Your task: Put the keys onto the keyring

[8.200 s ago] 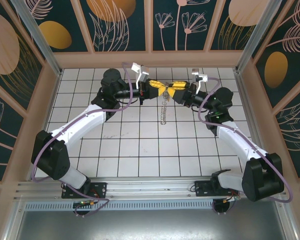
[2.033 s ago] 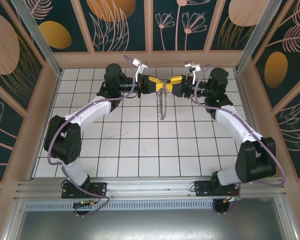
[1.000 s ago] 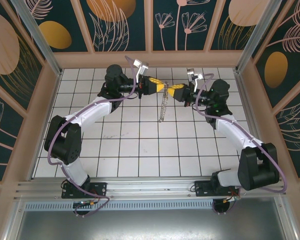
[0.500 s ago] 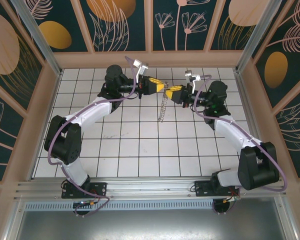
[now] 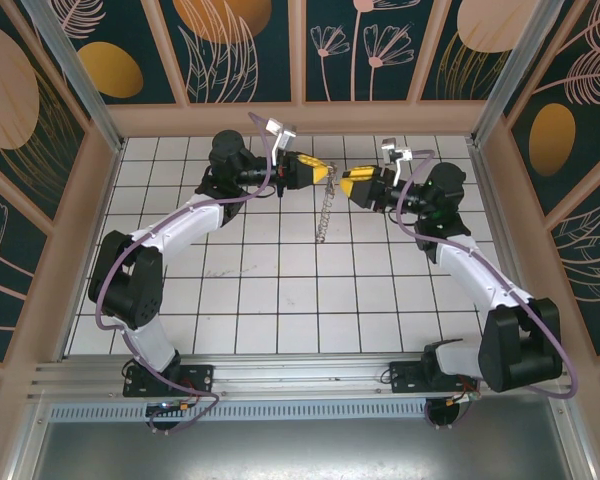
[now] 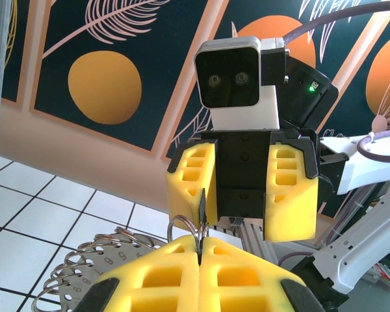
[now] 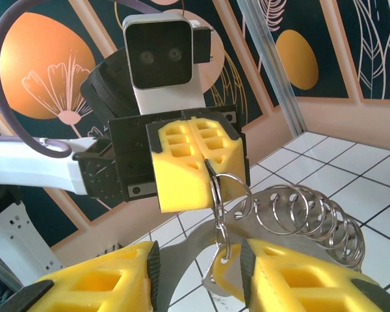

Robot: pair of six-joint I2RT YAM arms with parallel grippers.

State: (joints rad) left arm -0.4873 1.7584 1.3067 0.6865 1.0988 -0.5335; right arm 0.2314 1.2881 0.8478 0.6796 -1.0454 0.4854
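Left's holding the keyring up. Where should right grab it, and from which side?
The small link rings hanging just under the left gripper, approached head-on by the right gripper: they hang edge-on between its open pads; the fringed keyring dangles loose.

The thin silvery metal keyring (image 7: 325, 224), fringed with wire loops, is polished and glinting. The blocky yellow pads (image 7: 179, 169) of the left gripper (image 7: 195, 162) look like matt, porous foam backed by black plastic, while the white square floor tiles (image 7: 351, 162) at 3 o'clock are smooth and faintly glossy.
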